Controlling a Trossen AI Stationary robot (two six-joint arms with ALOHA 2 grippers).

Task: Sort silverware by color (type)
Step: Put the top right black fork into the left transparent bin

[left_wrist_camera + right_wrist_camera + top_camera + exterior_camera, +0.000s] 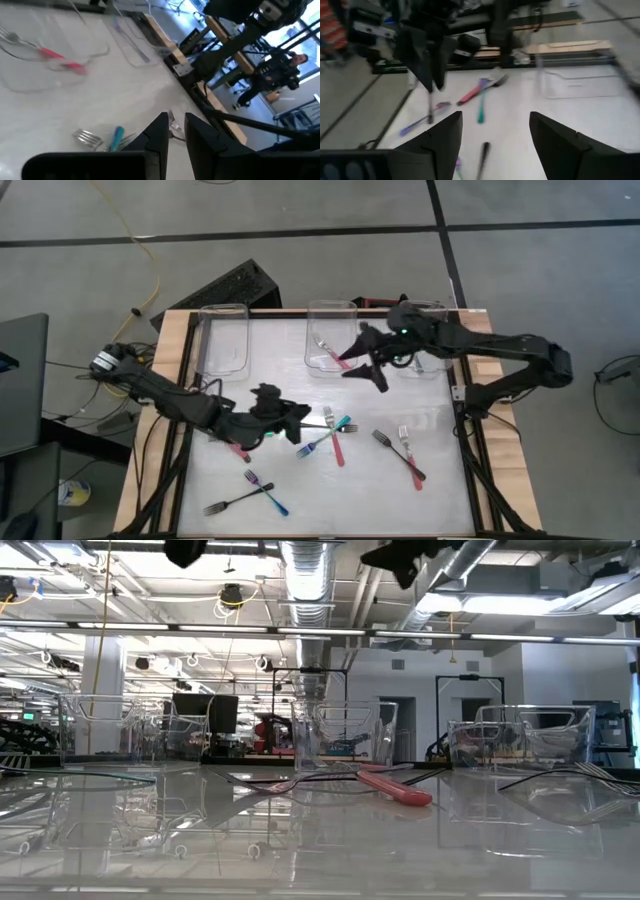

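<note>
While our left claw (pixel 300 423) hangs nearly shut and empty beside the crossed teal fork (pixel 322 440) and red fork (pixel 336 440) mid-desk (pixel 280 370), it's too high to pinch either; our right claw (pixel 372 372) hovers open by the middle bin (pixel 331 340).

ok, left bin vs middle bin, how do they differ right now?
The left bin looks empty; the middle bin holds a red-handled fork. The right claw hovers open by the middle bin's edge; the left bin has no claw by it. Both are clear plastic, upright, standing in one row.
</note>
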